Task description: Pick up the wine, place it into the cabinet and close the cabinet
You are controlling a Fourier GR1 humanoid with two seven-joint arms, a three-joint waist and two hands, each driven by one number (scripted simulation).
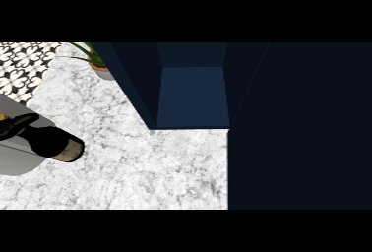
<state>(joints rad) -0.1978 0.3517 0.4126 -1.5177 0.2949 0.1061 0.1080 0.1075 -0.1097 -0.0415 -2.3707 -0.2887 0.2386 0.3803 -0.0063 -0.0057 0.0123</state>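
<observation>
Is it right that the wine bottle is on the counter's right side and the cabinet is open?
Not quite. The head view shows the bottle at the left side of the counter, held by a hand. The cabinet is open, as you said.

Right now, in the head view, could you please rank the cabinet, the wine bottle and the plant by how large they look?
1. Cabinet, by far the largest; its dark body fills the right side.
2. Wine bottle, held at the left edge and nearer the camera, so its size is flattered.
3. Plant, only partly visible behind the cabinet's edge.
</observation>
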